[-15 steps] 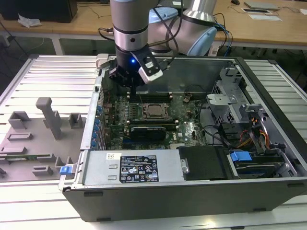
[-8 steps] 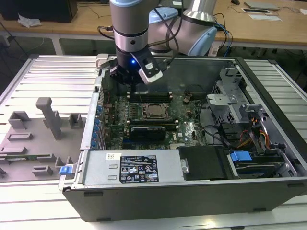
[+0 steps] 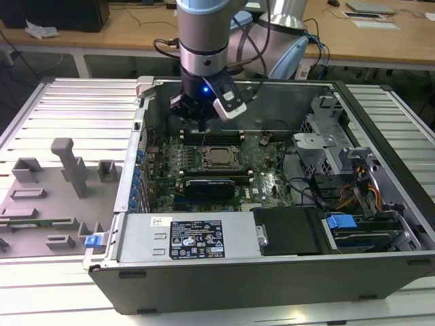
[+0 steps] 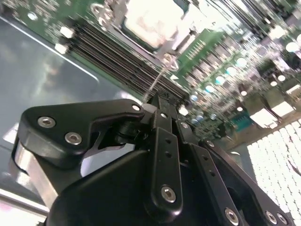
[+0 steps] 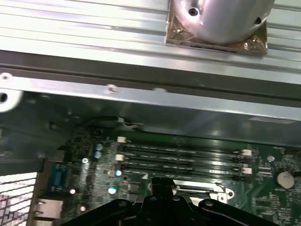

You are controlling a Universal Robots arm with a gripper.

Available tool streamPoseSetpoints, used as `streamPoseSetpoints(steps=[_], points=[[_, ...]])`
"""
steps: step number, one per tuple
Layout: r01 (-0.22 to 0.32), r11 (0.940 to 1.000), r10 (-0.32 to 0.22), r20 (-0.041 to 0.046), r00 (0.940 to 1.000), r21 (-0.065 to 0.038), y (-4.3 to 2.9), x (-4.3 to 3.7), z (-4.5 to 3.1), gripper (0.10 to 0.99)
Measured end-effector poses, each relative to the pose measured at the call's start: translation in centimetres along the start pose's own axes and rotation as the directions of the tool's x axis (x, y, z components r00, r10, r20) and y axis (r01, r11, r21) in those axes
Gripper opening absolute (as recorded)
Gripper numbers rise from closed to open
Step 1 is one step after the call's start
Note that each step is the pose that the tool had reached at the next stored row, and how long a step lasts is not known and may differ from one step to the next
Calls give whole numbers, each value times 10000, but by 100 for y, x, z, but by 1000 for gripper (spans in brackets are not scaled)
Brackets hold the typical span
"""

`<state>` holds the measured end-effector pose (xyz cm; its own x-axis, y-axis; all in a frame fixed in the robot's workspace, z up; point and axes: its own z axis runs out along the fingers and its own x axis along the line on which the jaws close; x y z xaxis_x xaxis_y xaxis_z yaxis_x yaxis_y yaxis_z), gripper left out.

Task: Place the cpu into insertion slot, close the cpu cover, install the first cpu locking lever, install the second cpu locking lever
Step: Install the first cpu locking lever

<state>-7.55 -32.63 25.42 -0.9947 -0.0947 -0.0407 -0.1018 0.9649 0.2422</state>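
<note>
Hand [image 3: 202, 127] pressed together, tip against a thin silvery lever [image 4: 160, 75] by the memory slots [image 5: 181, 157]. Cpu [image 3: 219, 156] sits in the insertion slot [image 3: 206, 161] mid-board, cpu cover [image 4: 186, 26] down around it. Black label [image 3: 196, 240] on the grey supply box [image 3: 136, 234]; print unreadable.

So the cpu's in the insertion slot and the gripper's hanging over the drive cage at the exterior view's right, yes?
Not the drive cage. In the exterior view the gripper hangs over the memory slots, just beyond the insertion slot. The cpu does sit in the slot.
</note>
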Motion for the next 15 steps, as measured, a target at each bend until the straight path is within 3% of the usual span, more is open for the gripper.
streamPoseSetpoints(steps=[4, 8, 9, 12, 14, 15], points=[[-14, 10000, 14, 4, 10000, -7, -26, -199, 26, 106], [-15, 10000, 15, 11, 10000, -9, -26, -197, 27, 106], [-5, 10000, 5, 46, 10000, -6, -26, -195, 27, 106], [89, 10000, -90, 414, 9991, 31, -27, -183, 32, 106], [135, 9999, -138, 599, 9981, 50, -26, -159, 42, 106], [146, 9999, -149, 648, 9978, 56, -27, -150, 48, 106]])
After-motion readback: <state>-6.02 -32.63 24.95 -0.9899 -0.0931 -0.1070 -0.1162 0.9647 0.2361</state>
